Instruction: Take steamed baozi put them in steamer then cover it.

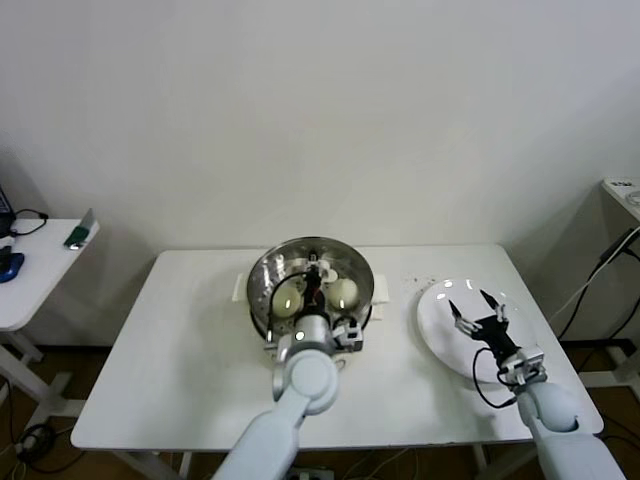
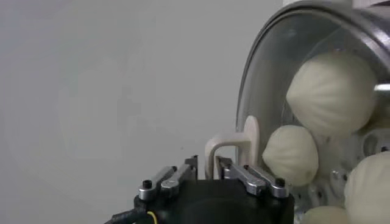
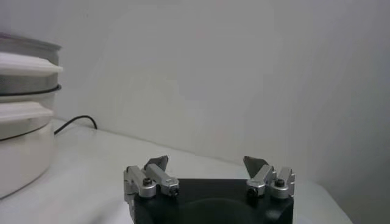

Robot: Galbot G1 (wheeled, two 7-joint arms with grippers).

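The steel steamer (image 1: 262,283) stands on its white pot base at the table's far middle, with the clear glass cover (image 2: 274,79) lying on it. Through the glass show several cream-white baozi (image 2: 332,91), (image 2: 291,155), (image 2: 368,189); two appear in the head view (image 1: 343,292). My left gripper (image 2: 208,165) reaches over the cover from the near side (image 1: 313,288). Its jaws straddle the cream bar handle (image 2: 228,145), slightly open, with a small gap on one side. My right gripper (image 1: 480,308) hovers open and holding nothing over the white plate (image 1: 440,335).
The white table (image 1: 180,340) holds the pot and the plate. A side table (image 1: 40,265) with small items stands off to the left. In the right wrist view the pot's stacked rims (image 3: 24,79) and a black cable (image 3: 76,122) lie beyond the open gripper (image 3: 206,163).
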